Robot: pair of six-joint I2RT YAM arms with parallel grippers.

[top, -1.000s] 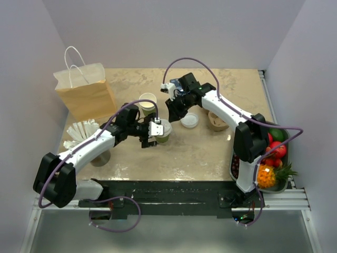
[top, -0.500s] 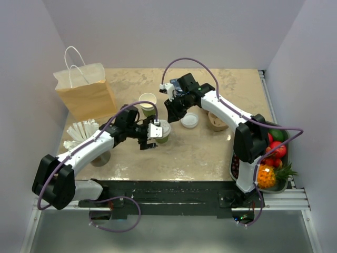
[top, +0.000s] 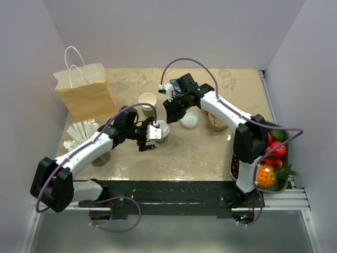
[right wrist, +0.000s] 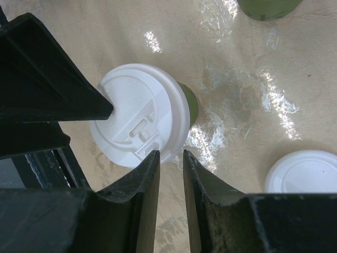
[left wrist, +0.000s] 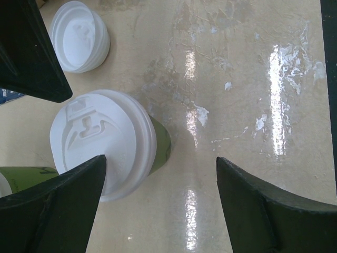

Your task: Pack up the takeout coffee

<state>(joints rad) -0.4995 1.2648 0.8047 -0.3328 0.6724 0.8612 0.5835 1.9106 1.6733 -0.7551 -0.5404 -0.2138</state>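
Takeout coffee (top: 161,131) is seen standing on the table (top: 210,153), lid on, well apart from the paper bag (top: 87,95); no packing is done; left gripper (left wrist: 158,205) is spread wide beside it, unheld; right gripper (right wrist: 171,174) is nearly closed, empty.

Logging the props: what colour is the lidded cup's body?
Olive green under the white lid on the cup; the left wrist view shows it best.

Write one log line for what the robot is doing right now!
left gripper: open, beside lidded cup | right gripper: nearly shut, empty, above cup | bag: upright, far-left | cup not packed
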